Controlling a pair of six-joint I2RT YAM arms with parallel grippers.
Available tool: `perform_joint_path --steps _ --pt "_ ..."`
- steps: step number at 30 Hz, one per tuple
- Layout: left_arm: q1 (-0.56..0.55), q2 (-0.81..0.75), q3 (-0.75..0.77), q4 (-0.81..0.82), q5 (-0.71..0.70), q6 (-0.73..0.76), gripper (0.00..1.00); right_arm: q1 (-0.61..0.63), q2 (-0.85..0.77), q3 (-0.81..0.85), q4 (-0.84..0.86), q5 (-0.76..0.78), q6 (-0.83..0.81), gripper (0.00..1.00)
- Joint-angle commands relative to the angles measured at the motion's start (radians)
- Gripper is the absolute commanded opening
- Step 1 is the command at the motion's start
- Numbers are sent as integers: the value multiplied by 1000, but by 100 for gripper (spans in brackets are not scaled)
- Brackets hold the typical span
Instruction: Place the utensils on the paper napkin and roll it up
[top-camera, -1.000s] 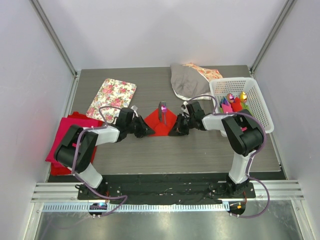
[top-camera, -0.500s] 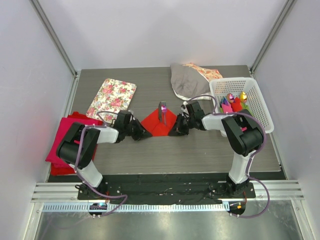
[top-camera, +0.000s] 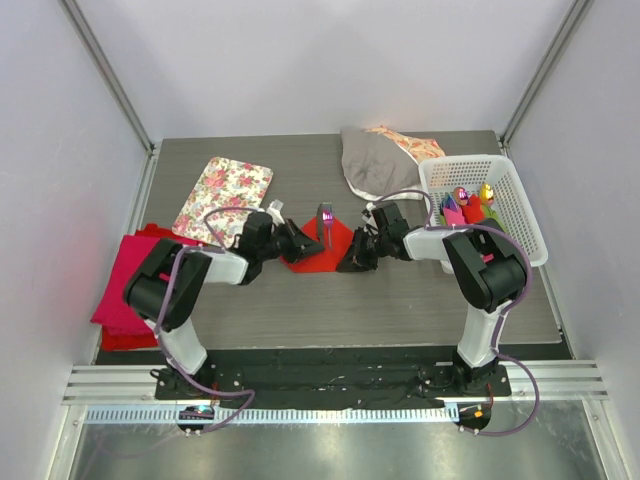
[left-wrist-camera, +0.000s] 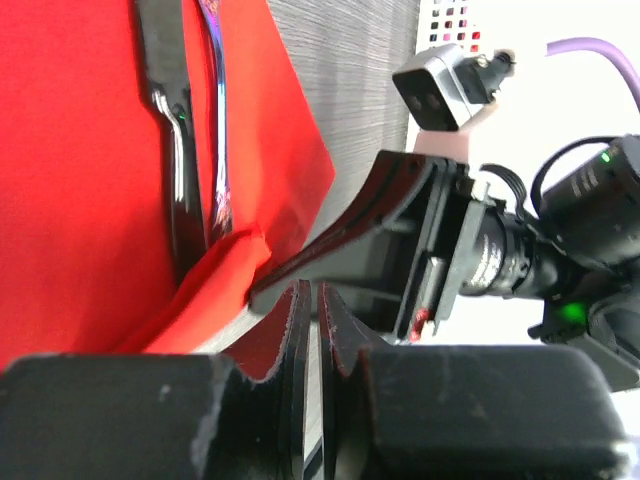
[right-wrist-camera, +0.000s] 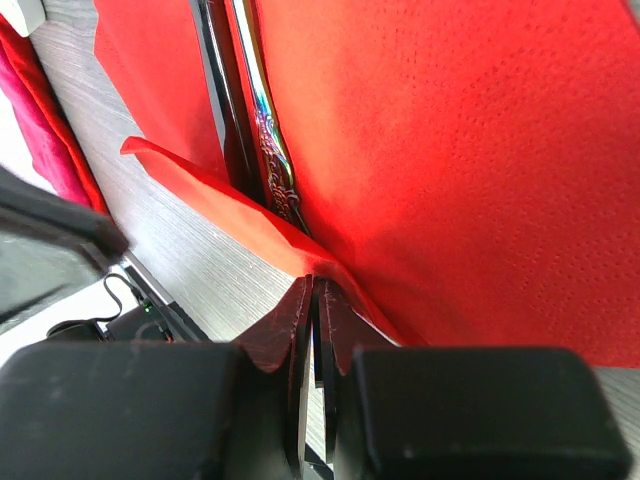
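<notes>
With right claw pinching the napkin fold and left claw clenched opposite, we have yet to roll it over the utensils.

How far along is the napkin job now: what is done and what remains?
Done: utensils lie on the paper napkin. In hand: only the right pincer pinches its edge; one edge is lifted beside the utensils. Left: rolling it up; no roll yet.

A floral tray lies toward the table's far-left corner. A magenta cloth stack hugs the left edge. Far right are a grey cloth bundle and a white basket of coloured rolls.
</notes>
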Motion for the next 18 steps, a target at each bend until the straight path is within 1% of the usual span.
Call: perform_joint_path --steps 1,6,12,18 --pt "-9 110 31 233 23 -73 9 -3 5 25 -7 47 -8 13" --pt "-9 222 51 335 27 -139 6 -3 7 28 -7 47 -5 13" --pt "0 285 74 405 16 -184 4 -3 10 31 -7 47 -2 13" --pt "8 324 62 458 6 -218 3 -5 7 33 -15 47 -6 13"
